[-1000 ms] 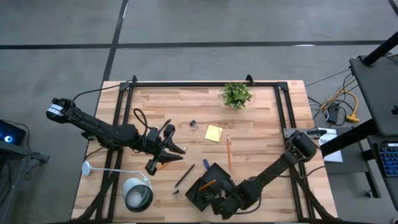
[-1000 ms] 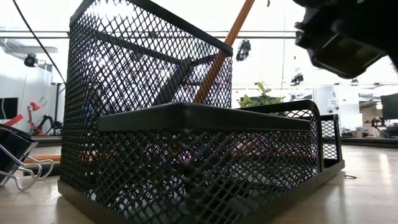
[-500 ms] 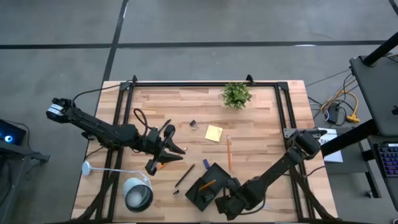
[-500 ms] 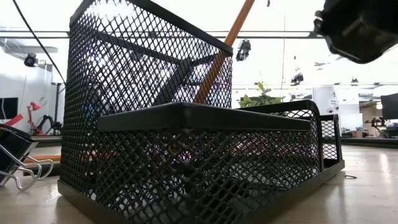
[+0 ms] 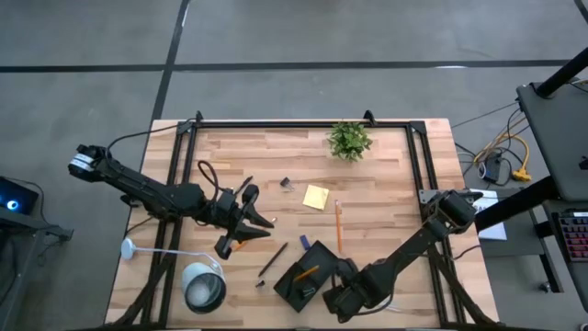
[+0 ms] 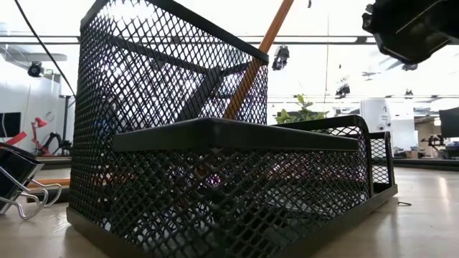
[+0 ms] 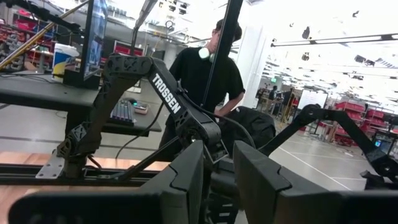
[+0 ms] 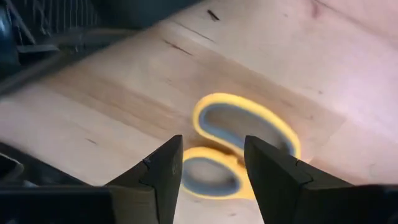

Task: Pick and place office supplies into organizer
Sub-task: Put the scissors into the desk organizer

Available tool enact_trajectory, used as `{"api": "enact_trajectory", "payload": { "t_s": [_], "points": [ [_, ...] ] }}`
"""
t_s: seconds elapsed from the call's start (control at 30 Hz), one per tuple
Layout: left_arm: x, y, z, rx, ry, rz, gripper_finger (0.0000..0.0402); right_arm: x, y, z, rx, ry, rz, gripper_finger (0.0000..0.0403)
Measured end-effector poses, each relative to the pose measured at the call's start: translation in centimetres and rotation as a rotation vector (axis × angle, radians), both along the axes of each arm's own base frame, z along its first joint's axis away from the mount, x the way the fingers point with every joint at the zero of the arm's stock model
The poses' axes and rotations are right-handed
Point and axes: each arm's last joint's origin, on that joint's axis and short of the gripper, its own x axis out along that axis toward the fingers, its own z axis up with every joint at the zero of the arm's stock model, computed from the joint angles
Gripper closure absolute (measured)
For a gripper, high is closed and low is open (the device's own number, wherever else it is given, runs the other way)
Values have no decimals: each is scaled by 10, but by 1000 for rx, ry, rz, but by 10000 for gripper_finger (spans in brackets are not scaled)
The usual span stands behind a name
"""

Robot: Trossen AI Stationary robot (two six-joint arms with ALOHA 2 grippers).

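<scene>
The right pincer (image 8: 211,171), partly open and empty, hangs above the yellow-handled scissors (image 8: 239,146) lying on the worktop (image 8: 124,93) just beside the black mesh organizer (image 5: 308,274), while the left pincer (image 5: 262,222), narrowly parted and empty, waits at mid-worktop.

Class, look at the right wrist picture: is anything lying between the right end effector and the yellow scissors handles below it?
Nothing visible. The right end effector hangs open over the scissors, whose yellow handles lie on bare table between its two fingers. The organizer sits off to one side.
</scene>
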Motion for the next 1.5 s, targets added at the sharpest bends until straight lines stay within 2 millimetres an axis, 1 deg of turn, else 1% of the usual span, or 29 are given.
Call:
{"api": "enact_trajectory", "payload": {
  "t_s": [0.07,0.2,0.4,0.7,0.87,1.07,1.2,1.27,1.4,1.5],
  "points": [
    [0,0,0,0,0,0,328,-2,-2,-4,-1,20,51,243],
    [0,0,0,0,0,-2,328,-7,-5,-12,-5,52,84,243],
    [0,0,0,0,1,-2,328,-2,-4,-11,18,10,145,243],
    [0,0,-1,2,4,-2,328,-2,-4,-13,26,5,168,243],
    [0,0,-4,5,14,-1,328,-2,-8,-19,14,-4,218,243],
    [0,0,-10,9,31,1,328,-1,-8,-27,55,-49,280,243],
    [-1,0,-14,2,46,-2,328,-1,-10,-30,56,-46,283,243],
    [-1,1,-16,-19,51,-7,328,0,-10,-34,60,-36,313,244],
    [-2,1,-20,-31,65,-10,328,3,-10,-45,97,17,343,258],
    [-2,1,-19,-31,65,-10,328,3,-10,-48,99,28,355,273]
  ]
}}
